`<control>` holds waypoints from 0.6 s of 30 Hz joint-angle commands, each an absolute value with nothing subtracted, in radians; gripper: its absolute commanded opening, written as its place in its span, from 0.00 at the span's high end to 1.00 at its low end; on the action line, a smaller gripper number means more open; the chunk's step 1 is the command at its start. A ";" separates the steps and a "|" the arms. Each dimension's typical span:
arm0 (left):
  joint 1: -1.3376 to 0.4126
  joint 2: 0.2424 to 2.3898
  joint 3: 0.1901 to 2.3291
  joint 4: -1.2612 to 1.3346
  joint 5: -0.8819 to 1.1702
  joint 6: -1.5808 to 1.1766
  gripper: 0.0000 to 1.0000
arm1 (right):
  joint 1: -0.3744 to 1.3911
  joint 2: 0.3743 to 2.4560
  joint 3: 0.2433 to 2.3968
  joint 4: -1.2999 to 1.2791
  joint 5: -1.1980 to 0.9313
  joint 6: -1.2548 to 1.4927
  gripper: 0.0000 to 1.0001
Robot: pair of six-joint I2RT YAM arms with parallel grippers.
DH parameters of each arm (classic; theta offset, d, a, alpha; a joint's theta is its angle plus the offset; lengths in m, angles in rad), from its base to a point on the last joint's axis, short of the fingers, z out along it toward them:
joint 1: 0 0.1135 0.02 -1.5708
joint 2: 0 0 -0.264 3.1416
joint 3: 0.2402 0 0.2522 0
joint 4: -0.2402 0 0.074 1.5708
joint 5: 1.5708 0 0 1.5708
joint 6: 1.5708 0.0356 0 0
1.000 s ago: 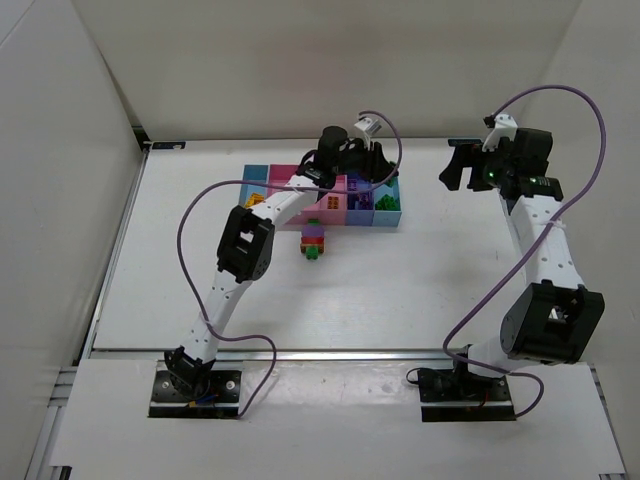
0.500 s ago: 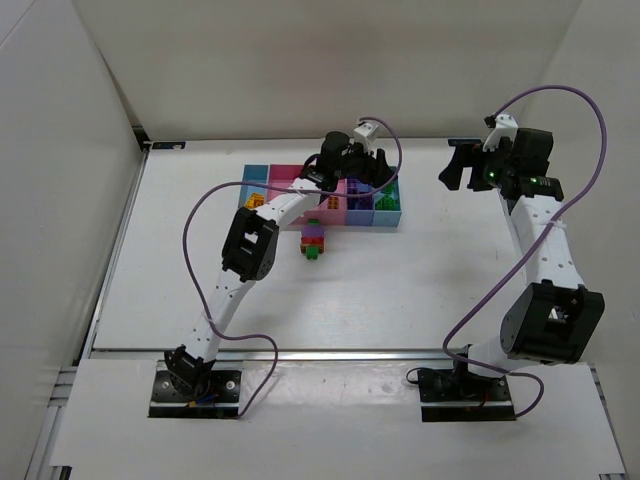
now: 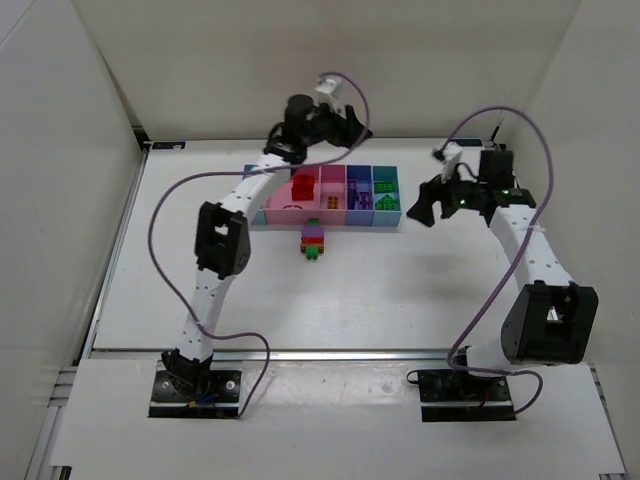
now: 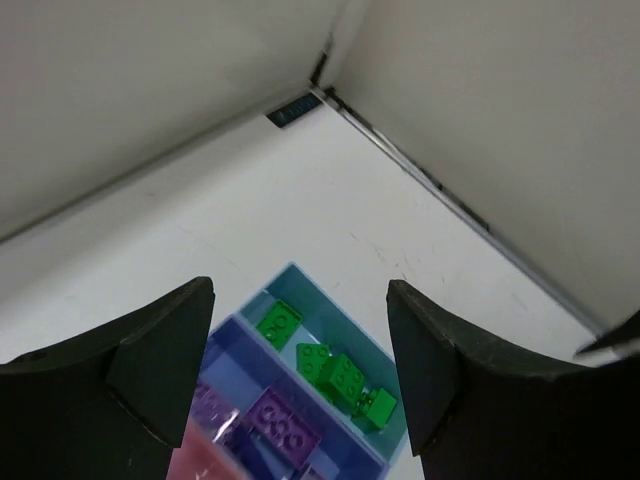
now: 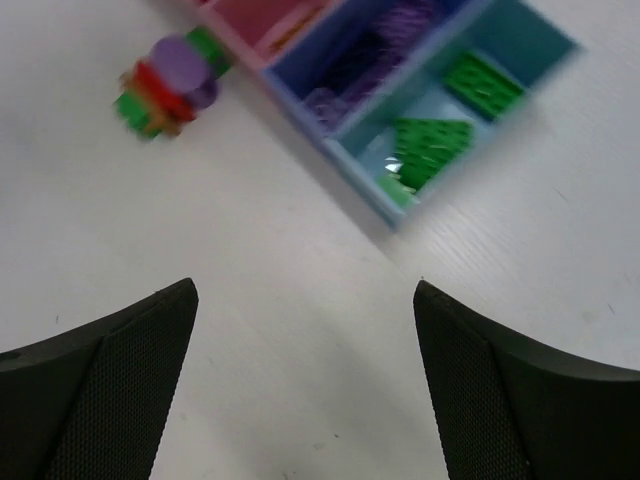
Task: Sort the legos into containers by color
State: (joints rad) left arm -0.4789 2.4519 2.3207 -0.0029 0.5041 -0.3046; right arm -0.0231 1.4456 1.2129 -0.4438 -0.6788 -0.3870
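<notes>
Nearest: small stack (image 3: 313, 241) of legos on the bench (image 3: 450, 290), with purple, red, green and a bit of orange. It sits just in front of the tray (image 3: 283, 213), not touching it.

The tray lies crosswise, five compartments in a row.
- Left-end light blue: mostly covered by the left arm, contents cannot be told.
- First pink: red brick (image 3: 302, 186).
- Second pink: orange bricks (image 3: 331, 199).
- Dark blue: purple bricks (image 3: 358, 197).
- Right-end light blue: several green bricks (image 3: 385, 201), plain in both wrist views.

Right hand (image 3: 424, 207) hangs above the bench near the tray's right end, off to its side. Fingers (image 5: 120, 370) are apart with nothing between them. Its wrist camera looks down on the stack and the tray's right end.

Farthest: left hand (image 3: 340, 120), held high beyond the tray's far edge, toward the back wall. Fingers (image 4: 150, 370) are apart and empty. The green and purple compartments show below them.
</notes>
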 commanded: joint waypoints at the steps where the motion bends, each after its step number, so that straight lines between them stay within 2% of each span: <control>1: -0.335 2.157 2.234 -0.044 0.472 -0.373 0.19 | 0.137 1.378 1.189 -0.575 -0.867 -0.774 0.09; 5: -0.197 1.932 2.019 -0.081 0.564 -0.383 0.19 | 0.266 1.403 1.192 -0.667 -0.928 -1.105 0.08; 9: -0.083 1.801 1.815 -0.136 0.658 -0.376 0.19 | 0.370 1.472 1.230 -0.738 -0.917 -1.420 0.07; 15: 0.054 1.674 1.602 -0.137 0.840 -0.420 0.18 | 0.396 1.640 1.296 -0.820 -0.937 -2.012 0.10; 18: 0.087 1.646 1.542 -0.115 0.903 -0.436 0.18 | 0.394 1.758 1.441 -0.975 -0.979 -2.222 0.16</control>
